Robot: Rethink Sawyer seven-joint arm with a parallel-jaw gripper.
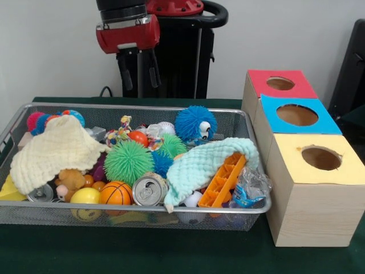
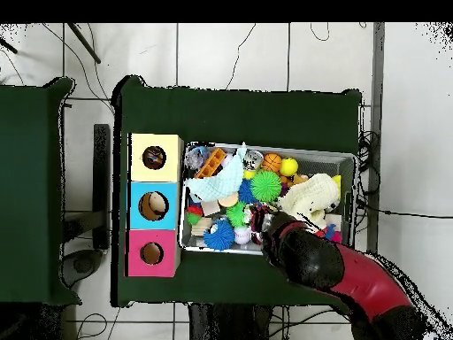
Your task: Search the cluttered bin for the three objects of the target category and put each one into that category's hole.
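A wire-mesh bin (image 1: 259, 209) is piled with clutter. In it I see a green spiky ball (image 1: 128, 161), a blue fuzzy ball (image 1: 195, 124), a small basketball (image 1: 116, 193), a yellow ball (image 1: 85, 197), a drink can (image 1: 149, 190), an orange plastic block (image 1: 223, 180) and a crumpled bottle (image 1: 251, 185). A cream cloth (image 1: 57, 149) and a mint cloth (image 1: 208, 162) cover part of the pile. My gripper (image 1: 140, 73) hangs open and empty above the bin's far rim. In the overhead view the arm (image 2: 310, 258) hides only part of it.
Three wooden boxes stand in a row beside the bin, each with a round hole on top: red top (image 1: 259, 80), blue top (image 1: 274, 105), yellow top (image 1: 291, 154). From above they are yellow (image 2: 139, 158), blue (image 2: 137, 205) and red (image 2: 135, 253), left of the bin (image 2: 349, 158).
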